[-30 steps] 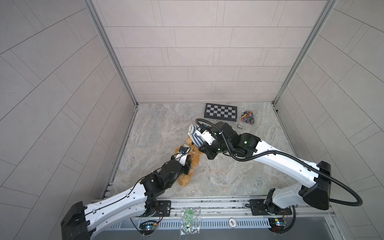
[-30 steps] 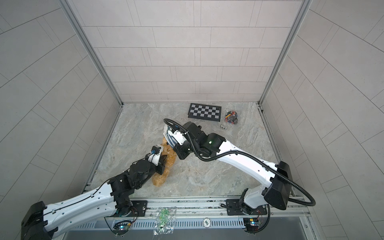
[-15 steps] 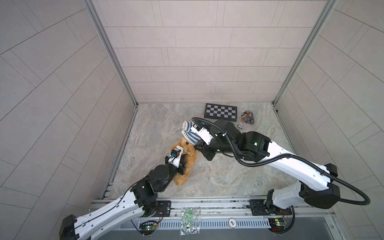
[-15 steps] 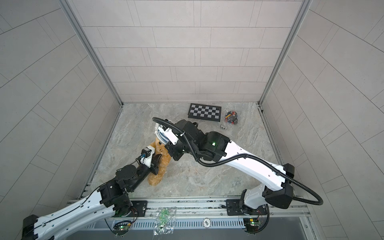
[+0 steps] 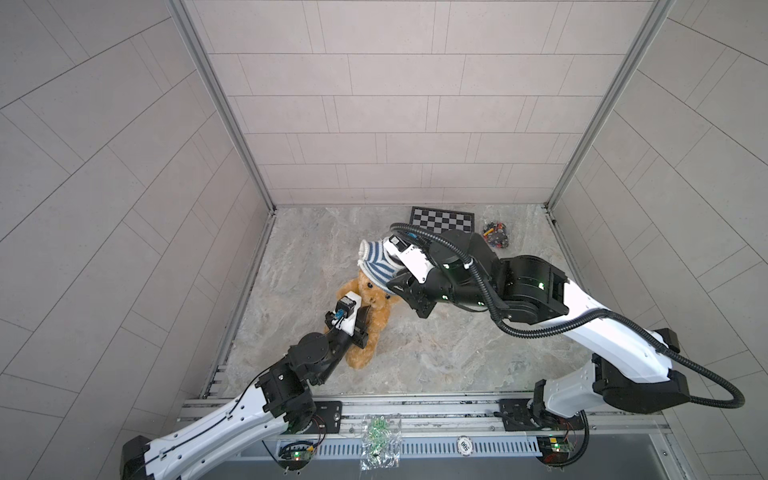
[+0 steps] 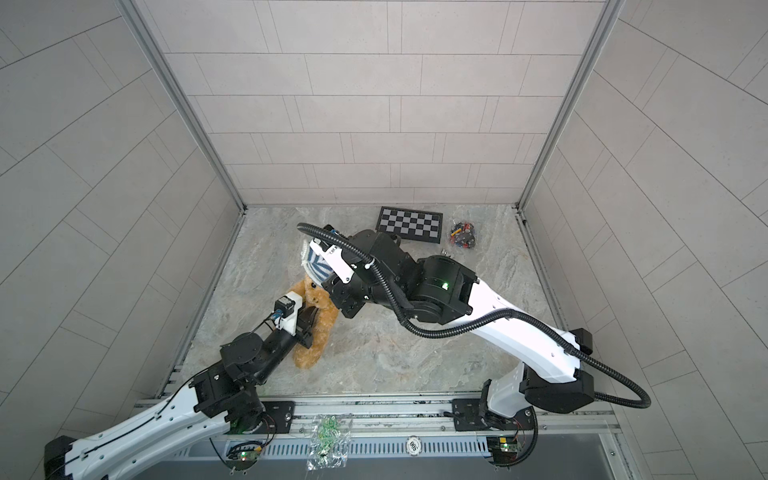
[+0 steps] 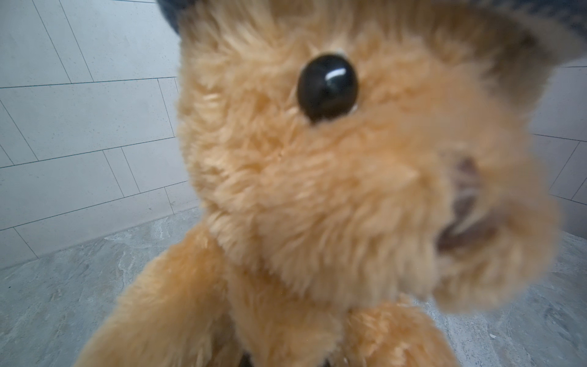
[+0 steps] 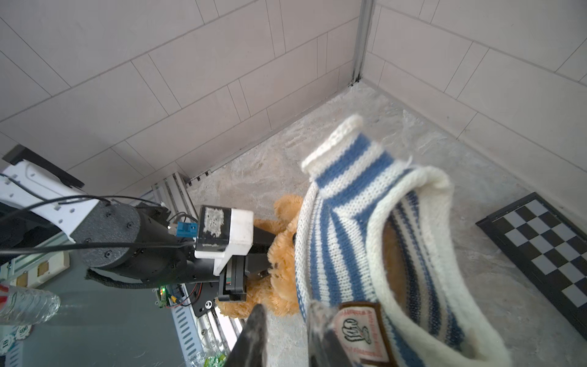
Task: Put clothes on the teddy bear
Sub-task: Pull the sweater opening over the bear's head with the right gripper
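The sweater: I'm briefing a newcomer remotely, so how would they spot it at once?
On the grey marble floor, find the golden-brown teddy bear near the middle. The sweater is draped over the top of its head like a cap. It is the only knitted thing here: blue and white stripes, cream edging and a small badge.

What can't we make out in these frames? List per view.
Left gripper fingertips: buried in teddy bear fur, right wrist view; under its own wrist, both top views.
Top of bear's head: covered by striped sweater, both top views.
Sweater badge text: too small and blurred to read, right wrist view.
Bear's nose: blurred, too close, left wrist view.
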{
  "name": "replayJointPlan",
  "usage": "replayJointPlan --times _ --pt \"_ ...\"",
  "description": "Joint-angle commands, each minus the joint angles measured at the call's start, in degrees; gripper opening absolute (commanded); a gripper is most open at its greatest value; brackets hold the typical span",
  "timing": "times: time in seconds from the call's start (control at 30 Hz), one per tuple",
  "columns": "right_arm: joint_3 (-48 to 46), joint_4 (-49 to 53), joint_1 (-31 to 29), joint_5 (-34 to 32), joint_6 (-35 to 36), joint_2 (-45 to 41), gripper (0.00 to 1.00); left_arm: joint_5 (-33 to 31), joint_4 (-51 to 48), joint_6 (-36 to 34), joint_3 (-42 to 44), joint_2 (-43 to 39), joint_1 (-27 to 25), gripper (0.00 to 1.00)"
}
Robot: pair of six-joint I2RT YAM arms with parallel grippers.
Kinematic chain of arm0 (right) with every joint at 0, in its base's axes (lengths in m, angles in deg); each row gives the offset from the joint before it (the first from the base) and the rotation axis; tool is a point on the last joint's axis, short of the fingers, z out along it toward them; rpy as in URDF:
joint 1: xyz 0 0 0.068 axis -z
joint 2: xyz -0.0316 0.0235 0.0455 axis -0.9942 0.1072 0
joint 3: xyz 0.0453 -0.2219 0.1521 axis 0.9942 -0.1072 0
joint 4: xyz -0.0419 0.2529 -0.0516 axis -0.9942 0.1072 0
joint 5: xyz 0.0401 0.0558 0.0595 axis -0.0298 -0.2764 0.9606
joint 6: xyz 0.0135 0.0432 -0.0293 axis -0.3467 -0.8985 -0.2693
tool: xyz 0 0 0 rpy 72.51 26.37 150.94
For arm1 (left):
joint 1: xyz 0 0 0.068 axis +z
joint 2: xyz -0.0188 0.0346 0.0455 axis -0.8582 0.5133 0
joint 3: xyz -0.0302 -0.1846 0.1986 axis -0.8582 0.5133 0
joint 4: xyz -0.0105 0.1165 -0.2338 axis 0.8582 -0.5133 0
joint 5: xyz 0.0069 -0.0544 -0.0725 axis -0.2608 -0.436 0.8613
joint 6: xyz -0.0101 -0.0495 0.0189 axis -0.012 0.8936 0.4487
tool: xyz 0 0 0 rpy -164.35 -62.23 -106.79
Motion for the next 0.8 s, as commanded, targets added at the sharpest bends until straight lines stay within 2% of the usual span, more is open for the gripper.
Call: replayJointPlan --times 0.0,0.1,0.3,0.5,0.77 --pt "2.93 5.24 4.92 1.15 -4.25 0.83 0.26 0.88 4.34 -1.25 0.12 -0.78 -0.22 0.0" --pt "4.02 7.16 8.99 3.48 -4.25 1.71 0.26 1.74 4.68 -1.72 -0.03 -0.37 -0.22 0.0" --pt "11.49 13.32 12.07 6.5 -1.02 7.12 0.26 2.63 5.28 -2.22 -0.61 1.18 -0.22 0.0" --pt "15.31 17.57 13.56 9.02 1.07 9.95 0.25 2.92 5.27 -2.4 -1.15 2.24 -0.22 0.0" --pt "15.27 19.17 13.87 12.04 2.08 11.75 0.25 3.34 5.19 -2.59 -1.19 2.38 -0.22 0.0"
